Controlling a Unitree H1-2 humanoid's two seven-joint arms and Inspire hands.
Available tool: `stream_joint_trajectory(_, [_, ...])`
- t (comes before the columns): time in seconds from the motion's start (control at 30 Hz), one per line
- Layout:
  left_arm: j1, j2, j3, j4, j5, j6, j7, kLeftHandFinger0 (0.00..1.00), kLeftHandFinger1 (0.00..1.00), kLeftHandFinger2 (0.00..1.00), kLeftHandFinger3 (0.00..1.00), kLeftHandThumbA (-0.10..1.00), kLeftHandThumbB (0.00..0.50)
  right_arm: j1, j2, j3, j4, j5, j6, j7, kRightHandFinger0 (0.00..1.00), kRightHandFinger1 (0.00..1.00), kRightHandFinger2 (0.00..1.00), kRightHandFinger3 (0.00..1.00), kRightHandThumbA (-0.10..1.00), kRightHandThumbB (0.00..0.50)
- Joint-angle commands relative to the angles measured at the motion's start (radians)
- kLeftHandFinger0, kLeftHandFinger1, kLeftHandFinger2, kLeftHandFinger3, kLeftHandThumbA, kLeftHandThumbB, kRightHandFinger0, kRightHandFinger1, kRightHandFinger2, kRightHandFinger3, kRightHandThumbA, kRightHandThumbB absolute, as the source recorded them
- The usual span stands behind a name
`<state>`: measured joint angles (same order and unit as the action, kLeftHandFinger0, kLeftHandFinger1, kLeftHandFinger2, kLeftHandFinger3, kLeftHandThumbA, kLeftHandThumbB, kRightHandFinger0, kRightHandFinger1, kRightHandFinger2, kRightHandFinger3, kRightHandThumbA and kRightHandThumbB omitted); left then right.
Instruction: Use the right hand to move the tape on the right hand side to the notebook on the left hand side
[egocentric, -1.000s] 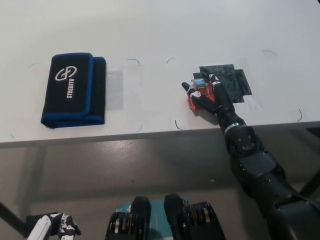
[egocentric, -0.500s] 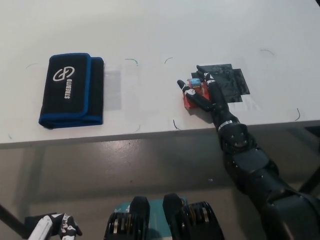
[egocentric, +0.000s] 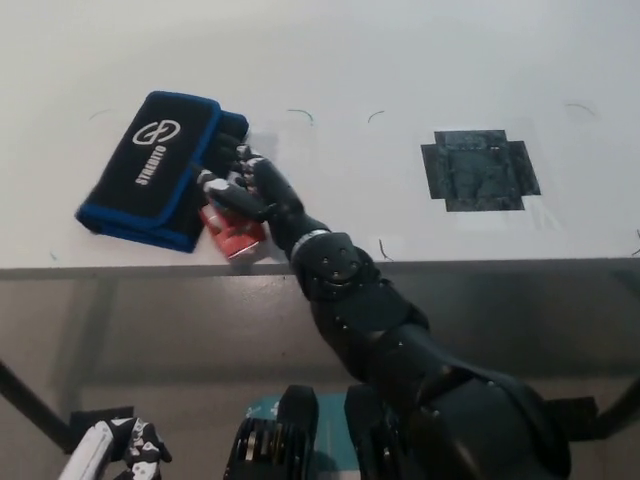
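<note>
My black right hand (egocentric: 248, 190) is shut on the red tape dispenser (egocentric: 232, 233), holding it low over the table's front edge, right beside the notebook. The notebook (egocentric: 155, 170), a black pouch-like cover with blue trim and a white logo, lies tilted at the left of the white table (egocentric: 400, 80). The tape touches or nearly touches the notebook's right lower corner; my fingers (egocentric: 222, 186) reach onto that edge. My white left hand (egocentric: 112, 452) rests low at the bottom left, below the table.
A dark square patch (egocentric: 480, 168) marks the table at the right, where the tape stood before. Thin pen marks dot the tabletop. The table's front edge (egocentric: 450, 264) runs across the picture below the hand.
My right hand has carried the tape leftward from beside the dark patch to the notebook's right edge. The notebook now lies tilted, and the whole view has shifted a little.
</note>
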<state>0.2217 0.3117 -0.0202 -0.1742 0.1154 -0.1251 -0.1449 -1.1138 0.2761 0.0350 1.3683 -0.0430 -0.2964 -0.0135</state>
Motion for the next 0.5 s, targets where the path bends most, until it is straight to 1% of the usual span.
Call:
stream_joint_trajectory(0.0, [-0.011,-0.004,-0.018,-0.038,0.022,0.014,-0.011,0.26,0.22,0.26,0.42,0.30,0.011,-0.060,0.011,0.023,-0.003,-0.017,0.023,0.011,1.00,1.00,1.00,1.00,0.75,0.500])
stream_joint_trajectory(0.03, [-0.011,-0.005,-0.020,-0.038,0.020,0.016,-0.011,0.26,0.22,0.26,0.42,0.29,0.015,-0.058,0.015,0.025,-0.003,-0.016,0.015,0.015,1.00,1.00,1.00,1.00,0.74,0.500])
stream_joint_trajectory(0.13, [-0.012,-0.009,-0.030,-0.040,0.020,0.022,-0.011,0.28,0.23,0.27,0.42,0.30,0.015,-0.053,0.024,0.028,-0.001,-0.012,0.003,0.026,1.00,1.00,1.00,1.00,0.74,0.500])
stream_joint_trajectory(0.17, [-0.010,-0.013,-0.030,-0.046,0.015,0.026,-0.009,0.28,0.23,0.26,0.41,0.27,0.013,-0.054,0.037,0.036,0.003,-0.018,0.009,0.027,1.00,1.00,1.00,1.00,0.76,0.500])
stream_joint_trajectory(0.23, [-0.008,-0.009,-0.030,-0.050,0.015,0.028,-0.009,0.27,0.22,0.26,0.41,0.27,0.015,-0.054,0.044,0.054,0.005,-0.034,0.007,0.026,1.00,1.00,1.00,1.00,0.81,0.500])
stream_joint_trajectory(0.27, [-0.008,-0.009,-0.031,-0.050,0.015,0.029,-0.008,0.27,0.22,0.26,0.41,0.27,0.015,-0.054,0.044,0.056,0.005,-0.034,0.007,0.026,1.00,1.00,1.00,1.00,0.81,0.500])
stream_joint_trajectory(0.3, [-0.007,-0.007,-0.030,-0.058,0.015,0.042,-0.011,0.27,0.22,0.25,0.41,0.29,0.021,-0.050,0.045,0.061,0.001,-0.036,0.003,0.028,1.00,1.00,1.00,1.00,0.82,0.500])
stream_joint_trajectory(0.47, [0.001,-0.002,-0.025,-0.064,0.005,0.040,-0.012,0.29,0.23,0.26,0.41,0.26,0.011,-0.048,0.037,0.067,-0.008,-0.032,-0.005,0.045,1.00,1.00,1.00,1.00,0.79,0.500])
